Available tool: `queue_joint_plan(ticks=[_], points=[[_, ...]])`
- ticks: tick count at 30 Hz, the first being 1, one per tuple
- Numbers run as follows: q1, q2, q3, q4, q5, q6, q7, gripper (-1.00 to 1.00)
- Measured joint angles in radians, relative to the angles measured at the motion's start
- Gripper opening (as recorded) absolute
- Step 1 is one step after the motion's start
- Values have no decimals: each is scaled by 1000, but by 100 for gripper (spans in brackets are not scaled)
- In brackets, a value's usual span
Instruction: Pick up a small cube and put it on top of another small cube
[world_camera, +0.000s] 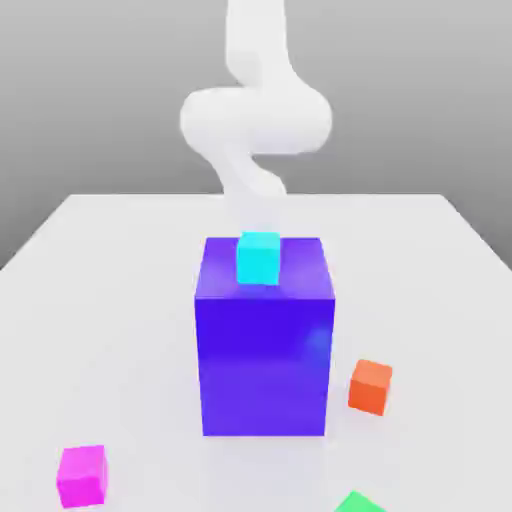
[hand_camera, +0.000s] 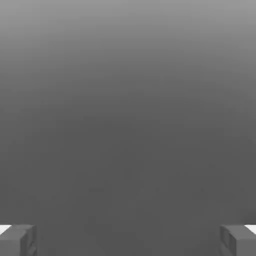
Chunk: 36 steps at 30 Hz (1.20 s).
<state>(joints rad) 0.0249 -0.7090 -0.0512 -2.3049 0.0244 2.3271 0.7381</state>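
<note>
The small cube (world_camera: 81, 474) is plain magenta-pink and sits on the white table near the front, at the exterior view's left. My white arm (world_camera: 255, 120) rises at the back, behind the large blue-violet block (world_camera: 265, 360), far from that cube. In the hand view my gripper (hand_camera: 128, 241) is open: its two grey fingertips (hand_camera: 17, 240) stand wide apart with nothing between them, against a plain grey background.
A cyan cube (world_camera: 258, 257) rests on top of the blue-violet block in the middle of the table (world_camera: 120, 300). An orange cube (world_camera: 370, 386) lies to the block's right. A green cube (world_camera: 358, 503) pokes in at the front edge.
</note>
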Motion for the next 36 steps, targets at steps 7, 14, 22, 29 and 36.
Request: queue_joint_plan(ticks=[7, 14, 22, 29, 36], points=[[60, 258, -142, -14, 85, 78, -187, 0], [86, 513, -251, -27, 190, 152, -386, 0], [28, 800, -291, -44, 282, 239, -593, 0], [-31, 1025, -316, -63, 260, 336, -700, 0], [-115, 1199, -224, -27, 349, 458, -782, -100]])
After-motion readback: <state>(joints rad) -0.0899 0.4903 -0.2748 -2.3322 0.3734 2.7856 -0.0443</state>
